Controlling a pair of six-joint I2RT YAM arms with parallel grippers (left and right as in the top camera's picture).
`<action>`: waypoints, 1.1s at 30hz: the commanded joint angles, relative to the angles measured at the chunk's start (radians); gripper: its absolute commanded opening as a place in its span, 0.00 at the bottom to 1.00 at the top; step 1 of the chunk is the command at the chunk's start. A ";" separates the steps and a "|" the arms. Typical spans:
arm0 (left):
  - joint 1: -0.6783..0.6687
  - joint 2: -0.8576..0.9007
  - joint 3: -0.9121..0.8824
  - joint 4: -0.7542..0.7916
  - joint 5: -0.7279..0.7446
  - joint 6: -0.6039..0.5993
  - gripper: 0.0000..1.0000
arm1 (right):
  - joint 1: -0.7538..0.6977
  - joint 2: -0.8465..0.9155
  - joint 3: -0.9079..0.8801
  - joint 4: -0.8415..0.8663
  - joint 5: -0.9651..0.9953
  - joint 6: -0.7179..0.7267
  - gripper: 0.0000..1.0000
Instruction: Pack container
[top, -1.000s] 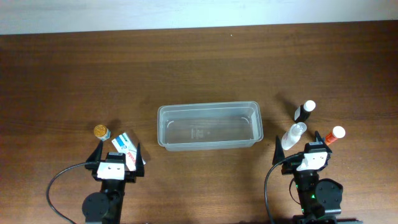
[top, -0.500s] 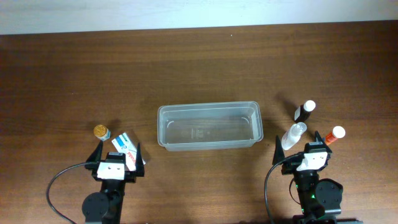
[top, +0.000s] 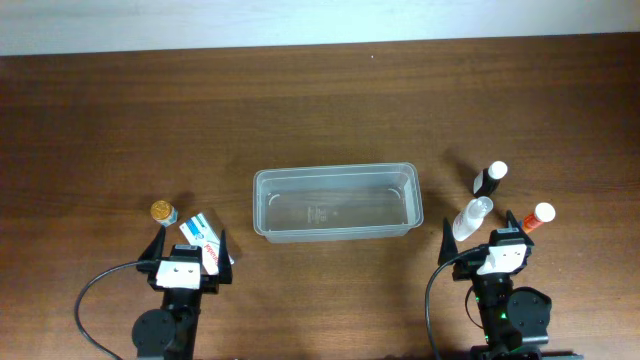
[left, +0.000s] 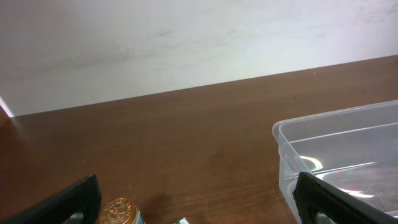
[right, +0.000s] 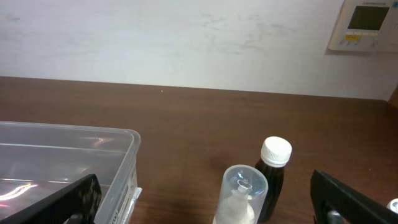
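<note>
The clear plastic container (top: 337, 202) sits empty at the table's middle; its corner shows in the left wrist view (left: 348, 155) and in the right wrist view (right: 68, 165). My left gripper (top: 187, 252) is open at the front left, in front of a gold-capped jar (top: 163, 212) and a white and blue box (top: 202, 236). The jar's cap shows between its fingers (left: 118, 213). My right gripper (top: 490, 246) is open at the front right, with a clear-capped spray bottle (right: 239, 196) between its fingers. A dark bottle with a white cap (right: 272, 174) stands just behind the spray bottle.
An orange bottle (top: 538, 216) lies right of the right gripper. A white wall (right: 186, 43) runs behind the table's far edge, with a thermostat panel (right: 367, 25) on it. Bare brown wood (top: 320, 110) lies beyond the container.
</note>
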 joint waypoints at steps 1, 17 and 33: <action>0.003 -0.008 -0.005 0.001 0.018 0.013 1.00 | 0.005 -0.008 -0.008 0.000 -0.011 0.005 0.98; 0.003 0.060 0.193 -0.198 0.017 -0.086 1.00 | 0.005 0.102 0.215 -0.220 -0.013 0.114 0.98; 0.003 0.864 0.900 -0.843 0.101 -0.086 0.99 | 0.005 0.962 1.025 -0.904 -0.021 0.133 0.98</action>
